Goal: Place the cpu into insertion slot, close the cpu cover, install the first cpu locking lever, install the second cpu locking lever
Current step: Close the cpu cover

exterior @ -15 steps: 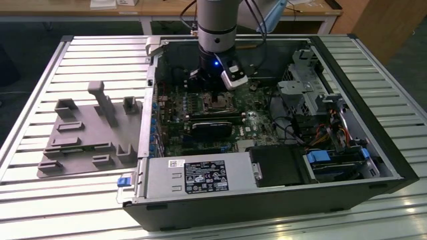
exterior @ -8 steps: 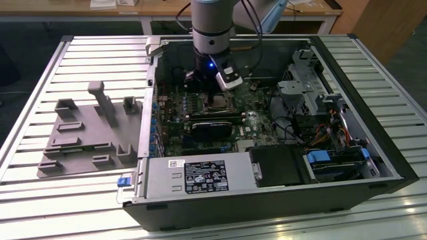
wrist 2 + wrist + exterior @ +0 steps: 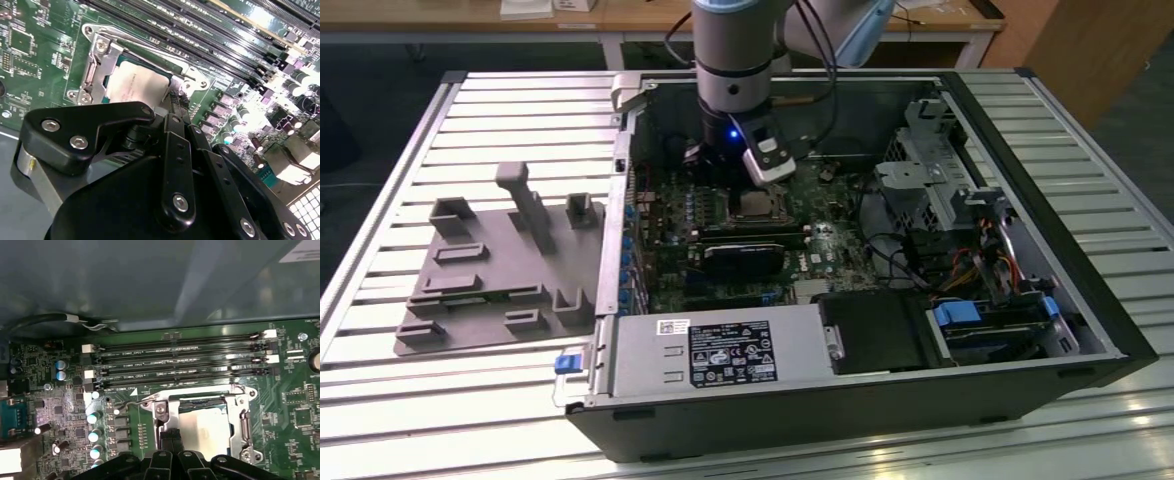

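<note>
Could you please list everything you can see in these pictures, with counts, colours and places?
table: one, silver, slatted, under everything.
computer case: one, black, lying open on the table.
parts holder: one, grey, on the table at the exterior view's left of the case.
power unit: one, silver with a black label, at the case's near edge.
circuit board: one, green, inside the case.
memory slots: more than four, black, side by side on both sides of the chip.
chip: one, silvery, framed by the cover.
cover: one, silvery, lying flat around the chip.
arm: one, grey, reaching down into the case.
hand: one, black, at the cover's edge.
</note>
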You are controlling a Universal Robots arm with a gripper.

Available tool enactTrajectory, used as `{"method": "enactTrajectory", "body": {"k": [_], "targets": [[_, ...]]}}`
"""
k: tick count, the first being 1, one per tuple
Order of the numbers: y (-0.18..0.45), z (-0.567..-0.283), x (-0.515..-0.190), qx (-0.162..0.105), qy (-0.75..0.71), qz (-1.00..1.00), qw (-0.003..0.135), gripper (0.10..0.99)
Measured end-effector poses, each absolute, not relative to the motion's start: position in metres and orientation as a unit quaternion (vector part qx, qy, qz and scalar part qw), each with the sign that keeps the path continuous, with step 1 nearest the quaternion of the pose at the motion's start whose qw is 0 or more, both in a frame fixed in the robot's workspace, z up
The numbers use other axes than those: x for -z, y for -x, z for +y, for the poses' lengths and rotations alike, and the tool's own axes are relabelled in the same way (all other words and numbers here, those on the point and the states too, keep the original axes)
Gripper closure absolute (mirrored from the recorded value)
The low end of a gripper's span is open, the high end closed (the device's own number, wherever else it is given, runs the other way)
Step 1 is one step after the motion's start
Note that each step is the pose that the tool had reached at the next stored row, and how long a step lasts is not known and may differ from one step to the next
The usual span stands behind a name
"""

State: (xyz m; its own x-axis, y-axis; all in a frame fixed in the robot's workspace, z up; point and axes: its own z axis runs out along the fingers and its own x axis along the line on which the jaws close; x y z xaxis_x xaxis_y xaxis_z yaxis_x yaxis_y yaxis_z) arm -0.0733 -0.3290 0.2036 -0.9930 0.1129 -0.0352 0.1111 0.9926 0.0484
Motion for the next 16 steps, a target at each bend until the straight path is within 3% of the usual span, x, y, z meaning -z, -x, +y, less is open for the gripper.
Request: {"method": "enactTrajectory", "body": {"k": [8,16], "targets": [[0.0729,-0.3290,-0.2030,-0.024,-0.056,0.998,0.019,0.984],[0.0728,-0.3290,-0.2033,-0.053,-0.053,0.997,0.017,0.984]]}}
